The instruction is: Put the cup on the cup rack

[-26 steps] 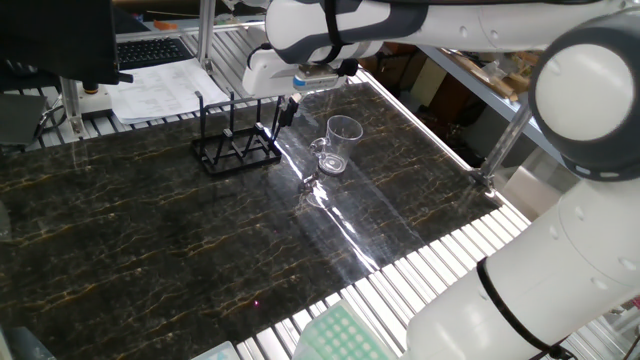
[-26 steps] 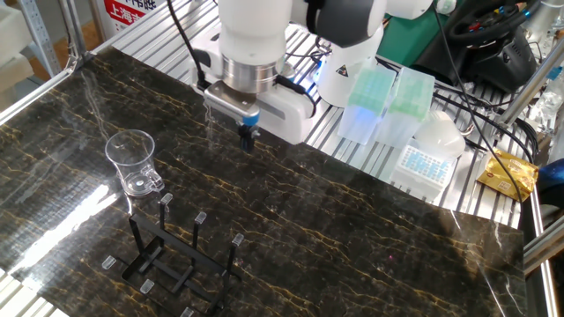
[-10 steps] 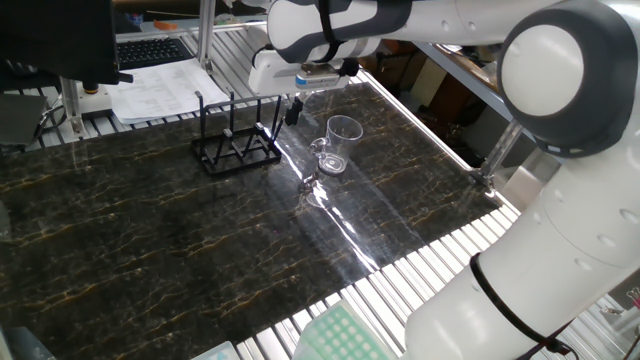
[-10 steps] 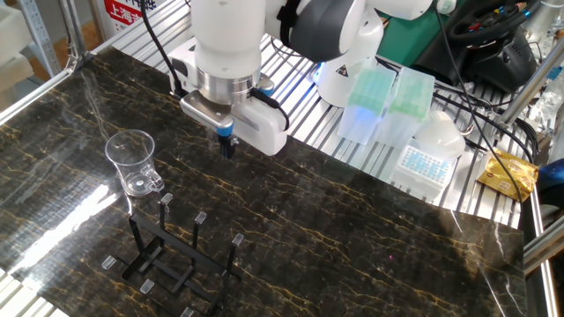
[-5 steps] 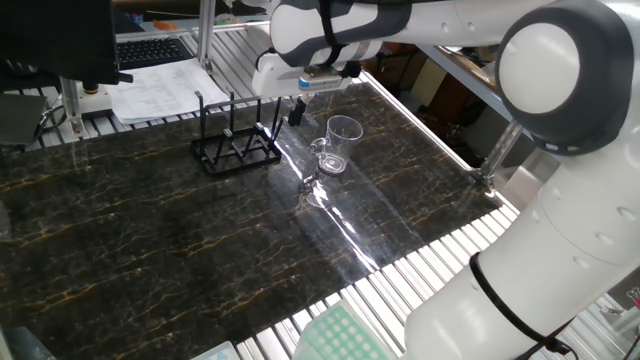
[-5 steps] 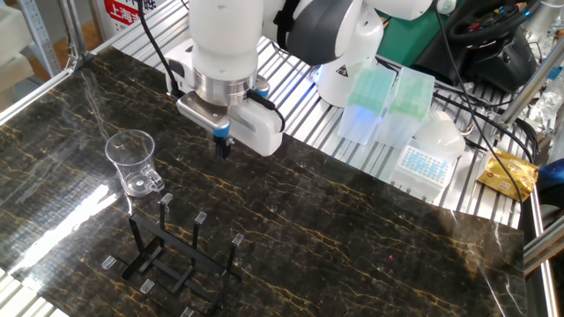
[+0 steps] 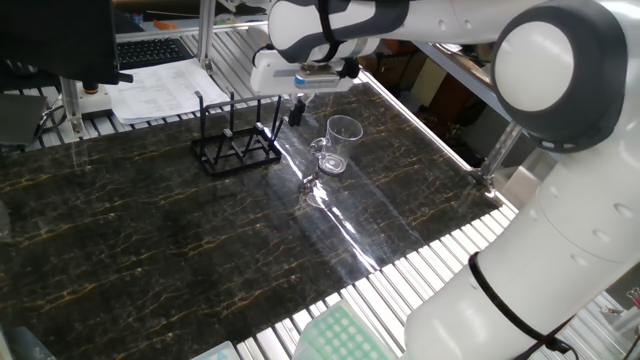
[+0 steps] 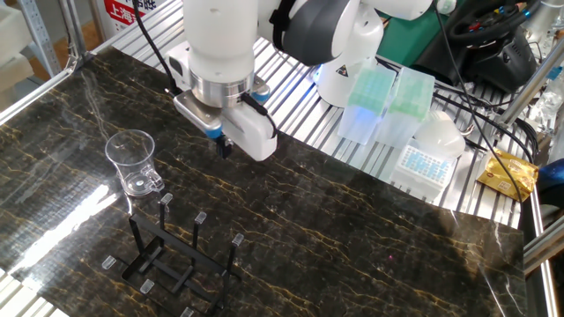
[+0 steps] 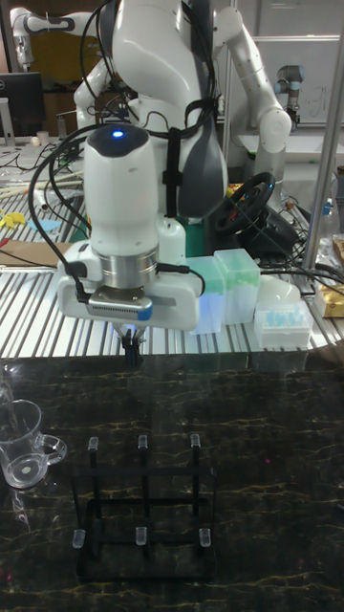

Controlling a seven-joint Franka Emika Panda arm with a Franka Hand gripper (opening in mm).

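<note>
We see the cup (image 7: 340, 144) standing upright on the dark marbled table (image 7: 150, 240), empty, its handle sticking out from the side near the base; in the other fixed view the cup (image 8: 132, 161) sits toward the left edge with the handle turned toward the rack, and in the tall fixed view it (image 9: 24, 445) stands at the far left with the handle pointing right. The black wire cup rack (image 7: 235, 135) stands on the table just beside the cup, not touching it, and none of its upright pegs carries anything; it shows near the bottom of the other fixed view (image 8: 176, 255) and in the lower middle of the tall fixed view (image 9: 141, 516). The gripper (image 7: 296, 110) hangs in the air above the table, pointing straight down, between the rack and the cup as one fixed view shows it, and touches neither. In the other fixed view the gripper (image 8: 226, 147) hangs to the right of the cup and behind the rack, and in the tall fixed view it (image 9: 131, 354) hangs above the rack's back row of pegs. Its two dark fingers look pressed together with nothing between them, so we take it as clenched and empty. Behind the table lie green and blue boxes (image 8: 374, 101) on the slatted bench.
</note>
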